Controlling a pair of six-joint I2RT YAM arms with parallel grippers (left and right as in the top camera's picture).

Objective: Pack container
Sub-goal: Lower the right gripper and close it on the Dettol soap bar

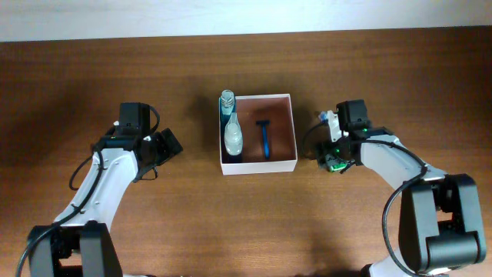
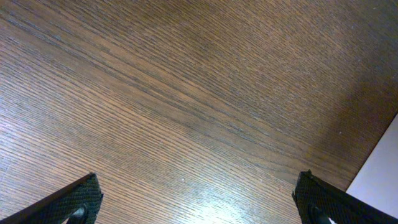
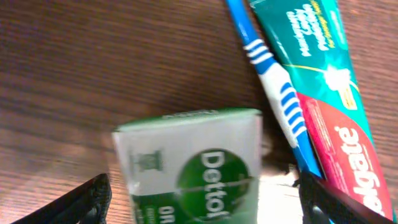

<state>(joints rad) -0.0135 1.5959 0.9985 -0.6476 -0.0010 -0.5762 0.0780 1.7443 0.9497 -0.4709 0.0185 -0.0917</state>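
The container point(image 1: 294, 131), a square white-walled box with a pinkish-brown inside, sits mid-table. In it lie a clear bottle point(image 1: 232, 132) along the left wall and a blue razor point(image 1: 264, 139). My right gripper point(image 1: 332, 156) is open just right of the container. In the right wrist view its fingers point(image 3: 205, 208) straddle a green and white Dettol soap box point(image 3: 193, 162) without closing on it. A blue and white toothbrush point(image 3: 273, 93) and a Colgate toothpaste tube point(image 3: 323, 81) lie beside the soap. My left gripper point(image 1: 171, 143) is open and empty over bare wood point(image 2: 199, 211).
The wooden table point(image 1: 246, 223) runs out on all sides of the container. A white surface point(image 2: 380, 180) shows at the right edge of the left wrist view. A pale wall edge point(image 1: 246, 15) borders the table's far side.
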